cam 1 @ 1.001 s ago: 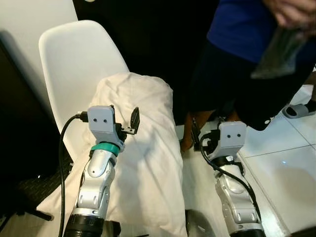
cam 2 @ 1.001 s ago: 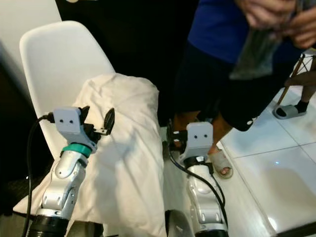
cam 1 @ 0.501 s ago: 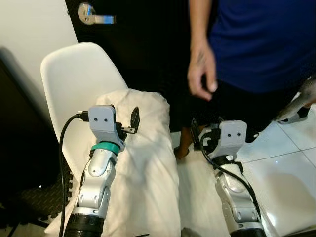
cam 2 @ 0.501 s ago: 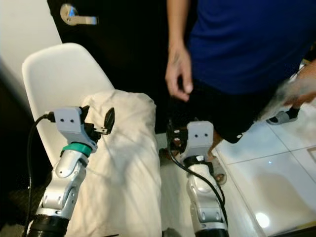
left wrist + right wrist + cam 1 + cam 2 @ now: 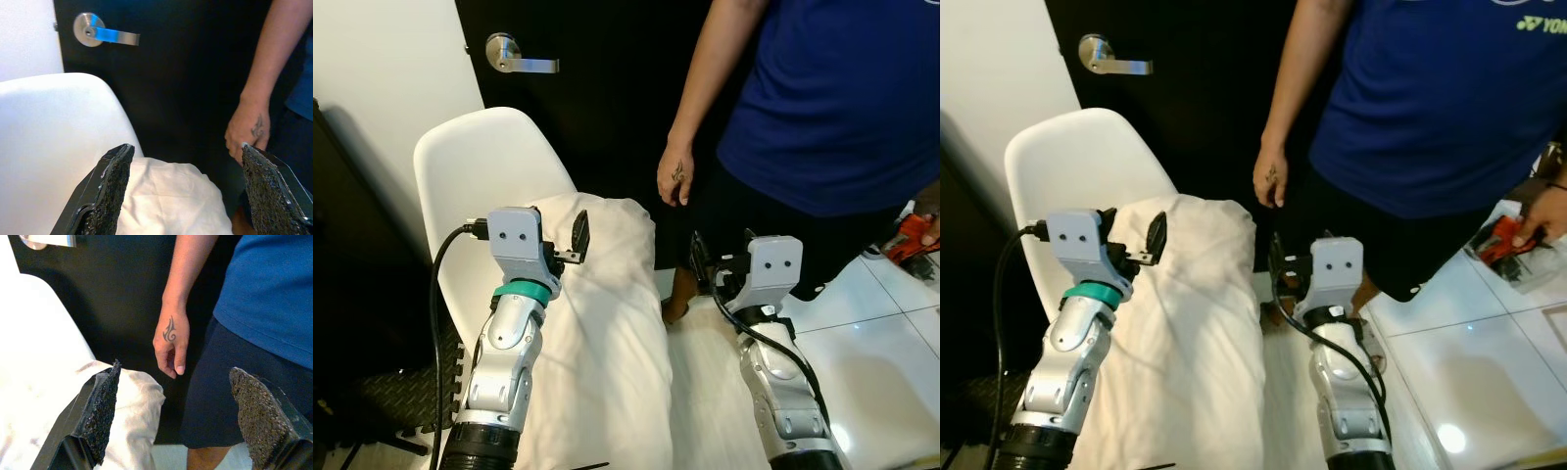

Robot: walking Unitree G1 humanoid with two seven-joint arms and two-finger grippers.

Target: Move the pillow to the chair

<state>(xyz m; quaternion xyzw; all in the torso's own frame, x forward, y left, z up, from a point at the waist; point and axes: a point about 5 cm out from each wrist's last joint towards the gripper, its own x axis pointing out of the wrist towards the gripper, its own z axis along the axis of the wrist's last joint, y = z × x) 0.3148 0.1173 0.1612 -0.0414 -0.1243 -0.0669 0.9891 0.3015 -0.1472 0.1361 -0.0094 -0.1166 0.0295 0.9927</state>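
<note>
A white pillow (image 5: pixel 607 323) lies lengthwise on the seat of a white plastic chair (image 5: pixel 470 166), its far end against the backrest. My left gripper (image 5: pixel 560 235) hovers open just above the pillow's far left part, with nothing between its fingers. In the left wrist view its fingertips (image 5: pixel 115 166) frame the pillow's end (image 5: pixel 171 200) and the chair back (image 5: pixel 54 127). My right gripper (image 5: pixel 717 264) is open to the right of the pillow, apart from it. The right wrist view shows its pads (image 5: pixel 105 396) wide apart, the pillow (image 5: pixel 132 396) beside one.
A person in a blue shirt (image 5: pixel 842 108) stands close behind the right side of the chair, one hand (image 5: pixel 675 176) hanging near the pillow's end. A black door with a lever handle (image 5: pixel 514 61) is behind. Dark furniture (image 5: pixel 352 294) stands left; white tiles (image 5: pixel 891 333) lie right.
The camera has tilted up, bringing the door handle into view. The person has straightened and lowered a hand beside the pillow. Both grippers stay open but have moved higher.
</note>
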